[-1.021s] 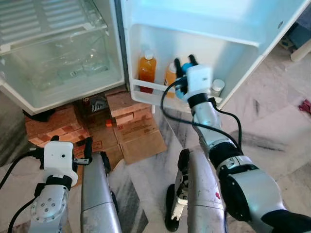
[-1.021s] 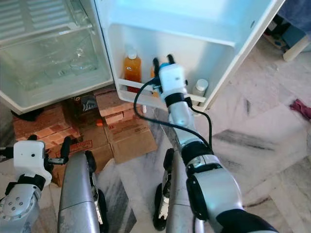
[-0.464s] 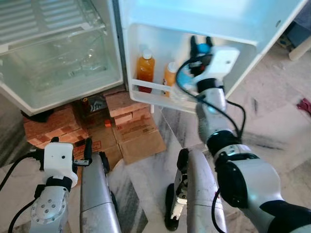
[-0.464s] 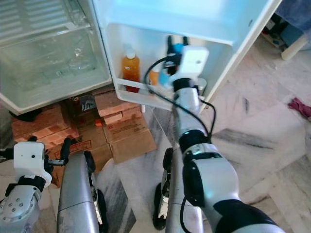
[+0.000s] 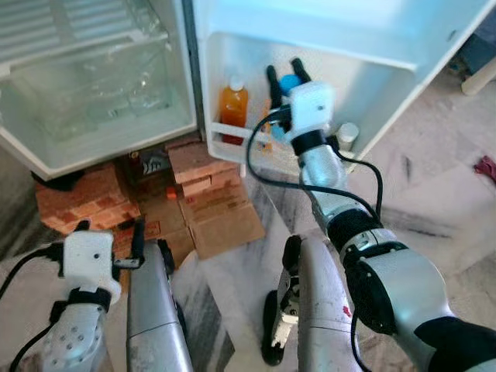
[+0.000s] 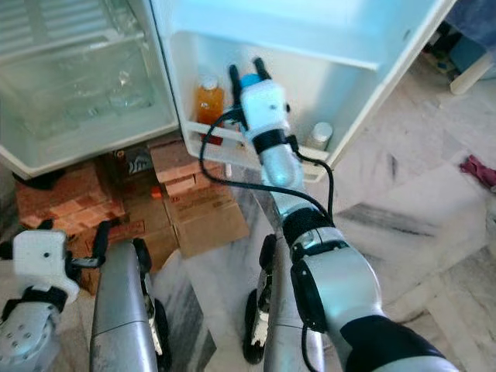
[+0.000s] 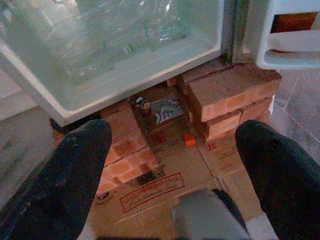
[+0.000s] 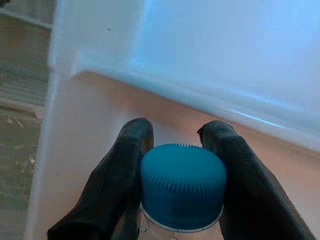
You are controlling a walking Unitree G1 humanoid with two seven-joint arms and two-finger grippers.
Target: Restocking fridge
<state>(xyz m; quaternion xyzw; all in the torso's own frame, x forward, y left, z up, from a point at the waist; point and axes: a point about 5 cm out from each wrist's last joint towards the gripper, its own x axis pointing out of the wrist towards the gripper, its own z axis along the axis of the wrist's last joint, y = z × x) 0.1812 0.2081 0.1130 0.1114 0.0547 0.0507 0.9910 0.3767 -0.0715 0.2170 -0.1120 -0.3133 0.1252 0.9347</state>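
Swinging bottle [image 8: 181, 187] back left w/ right gripper [image 5: 284, 74]

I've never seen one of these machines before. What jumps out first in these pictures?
The right gripper reaches into the open fridge door shelf, its black fingers clamped around a bottle with a blue cap. An orange juice bottle stands on that shelf to the robot's left of it. The fridge rests on red bricks with flattened cardboard in front.
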